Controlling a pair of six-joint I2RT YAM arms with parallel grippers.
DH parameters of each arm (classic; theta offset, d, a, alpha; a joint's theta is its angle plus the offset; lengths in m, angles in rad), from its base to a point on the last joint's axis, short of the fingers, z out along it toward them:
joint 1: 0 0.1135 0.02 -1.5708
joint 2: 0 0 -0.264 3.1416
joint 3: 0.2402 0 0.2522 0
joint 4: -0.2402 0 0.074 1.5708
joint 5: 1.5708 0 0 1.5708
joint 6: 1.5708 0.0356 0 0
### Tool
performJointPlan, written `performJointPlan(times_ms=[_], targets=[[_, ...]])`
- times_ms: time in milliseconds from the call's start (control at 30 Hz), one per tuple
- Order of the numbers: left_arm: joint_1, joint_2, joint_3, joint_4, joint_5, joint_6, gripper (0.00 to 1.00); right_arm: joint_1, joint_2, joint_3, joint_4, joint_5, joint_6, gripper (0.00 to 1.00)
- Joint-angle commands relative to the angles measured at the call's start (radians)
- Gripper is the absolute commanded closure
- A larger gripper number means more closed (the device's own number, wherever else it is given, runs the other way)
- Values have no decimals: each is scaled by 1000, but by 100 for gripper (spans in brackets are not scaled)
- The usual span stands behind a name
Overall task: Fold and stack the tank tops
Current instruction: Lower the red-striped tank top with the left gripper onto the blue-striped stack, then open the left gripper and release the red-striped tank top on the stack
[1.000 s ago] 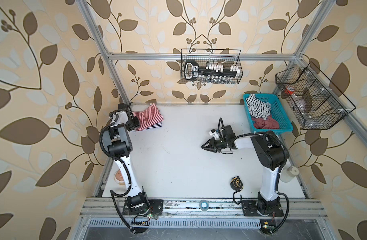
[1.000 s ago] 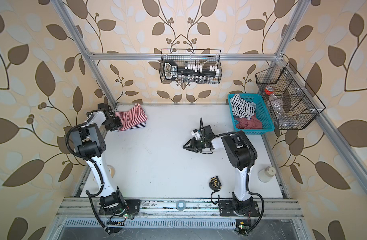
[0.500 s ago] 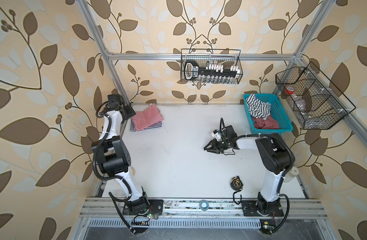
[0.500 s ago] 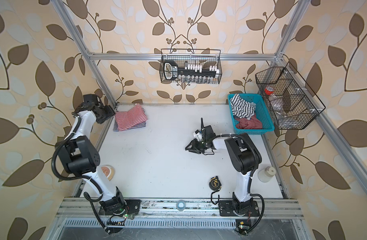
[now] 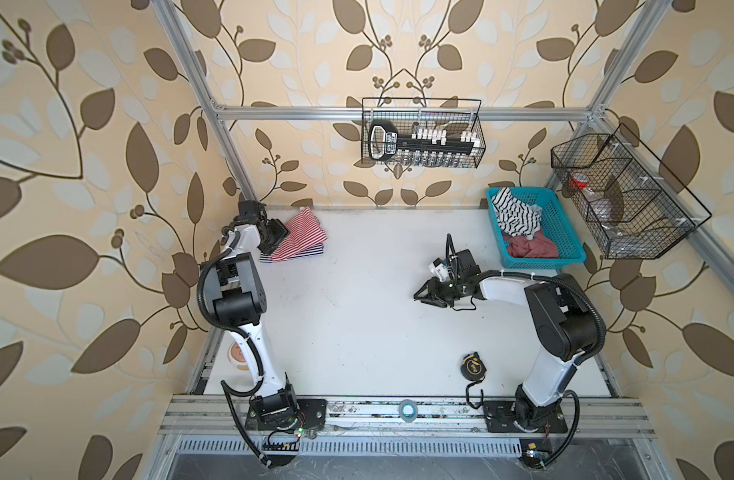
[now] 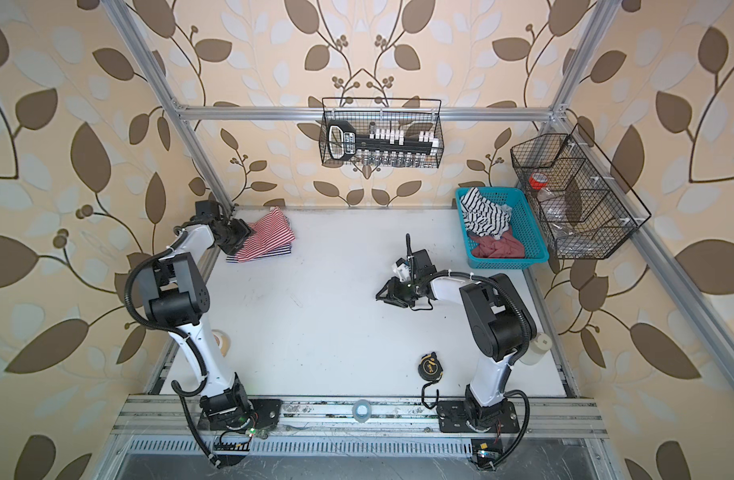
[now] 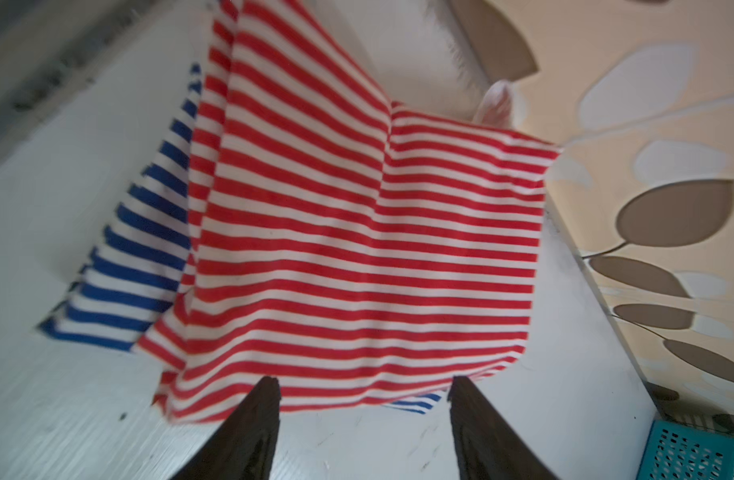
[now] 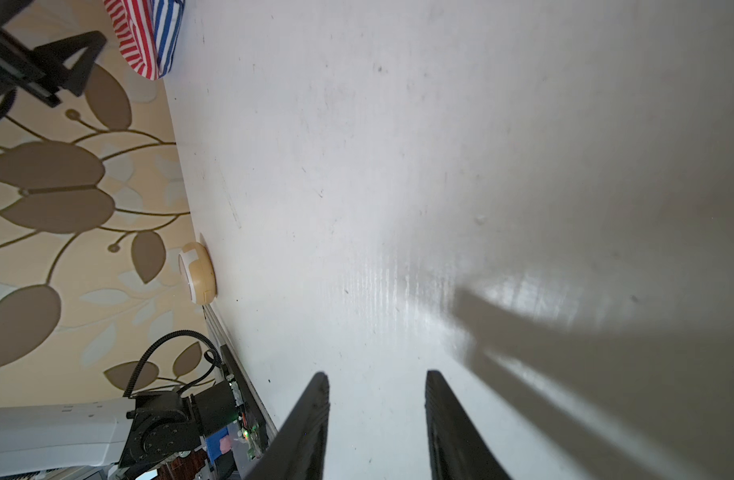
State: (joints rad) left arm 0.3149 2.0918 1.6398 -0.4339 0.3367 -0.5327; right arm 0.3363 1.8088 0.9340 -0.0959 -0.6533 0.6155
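A folded red-and-white tank top (image 5: 306, 232) (image 6: 274, 235) (image 7: 357, 249) lies on a folded navy-and-white tank top (image 5: 303, 258) (image 6: 269, 254) (image 7: 149, 216) in the table's far left corner. In both top views my left gripper (image 5: 277, 237) (image 6: 237, 241) (image 7: 363, 384) sits at the stack's left edge. It is open, with the stack's edge and bare table between its fingers. My right gripper (image 5: 420, 297) (image 6: 382, 297) (image 8: 375, 376) hovers low over the middle right of the table, open and empty. The right wrist view catches the stack (image 8: 149, 37) far off.
A teal basket (image 5: 567, 230) at the far right holds a black-and-white striped cloth (image 5: 515, 212) and a reddish cloth (image 5: 531, 247). A tape measure (image 5: 473, 365) lies near the front. A tape roll (image 5: 237, 353) sits on the front rail. Wire baskets (image 5: 419, 137) hang on the walls.
My left gripper let go at the stack's edge, lifted back toward the corner, then came down beside the stack again with its jaws wider. The right gripper has barely moved.
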Motion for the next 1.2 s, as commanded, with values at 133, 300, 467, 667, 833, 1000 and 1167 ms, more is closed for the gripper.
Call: performJointPlan(times_ms=[133, 300, 467, 667, 833, 1000, 1167], targets=[[-15, 32, 92, 100, 55, -19, 33, -5, -10, -16, -44, 26, -23, 61], [-37, 221, 342, -126, 52, 93, 33, -6, 3, -2, -49, 24, -23, 61], [-60, 466, 715, -514, 70, 230, 34, -8, 14, 6, -67, 21, -34, 61], [-93, 537, 752, -637, 15, 359, 34, -10, 15, 9, -76, 22, -38, 60], [-100, 582, 806, -735, -70, 456, 34, -8, 12, 11, -93, 23, -48, 60], [-101, 533, 790, -693, -133, 483, 21, -7, 2, 8, -85, 24, -46, 60], [-110, 258, 559, -374, -117, 436, 1, -18, -45, 35, -80, 20, -56, 60]])
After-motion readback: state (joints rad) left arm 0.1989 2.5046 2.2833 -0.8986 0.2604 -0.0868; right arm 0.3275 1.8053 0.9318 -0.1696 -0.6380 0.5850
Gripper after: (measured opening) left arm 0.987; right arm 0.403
